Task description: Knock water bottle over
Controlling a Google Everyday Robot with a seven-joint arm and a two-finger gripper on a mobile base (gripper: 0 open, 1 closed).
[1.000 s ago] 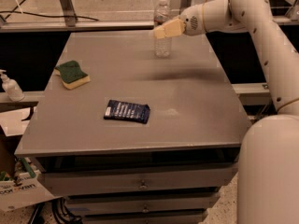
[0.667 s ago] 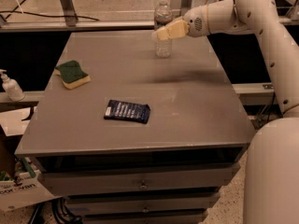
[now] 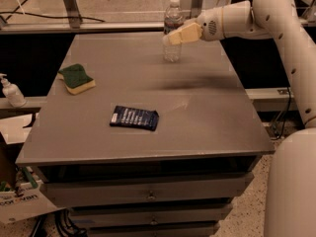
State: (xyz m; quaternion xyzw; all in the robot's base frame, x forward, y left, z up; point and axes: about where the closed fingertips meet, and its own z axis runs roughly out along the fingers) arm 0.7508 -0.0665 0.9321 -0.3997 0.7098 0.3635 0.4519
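Grey cabinet-top surface (image 3: 212, 117) fills the middle of the frame. Near its far edge, at upper centre, the water bottle (image 3: 172, 53) stands upright. The tool (image 3: 168, 38) reaches in from the upper right, its tip overlapping the bottle's upper body. The tool is open. A green sponge (image 3: 78, 79) lies at left, and a dark packet (image 3: 134, 118) lies near centre.
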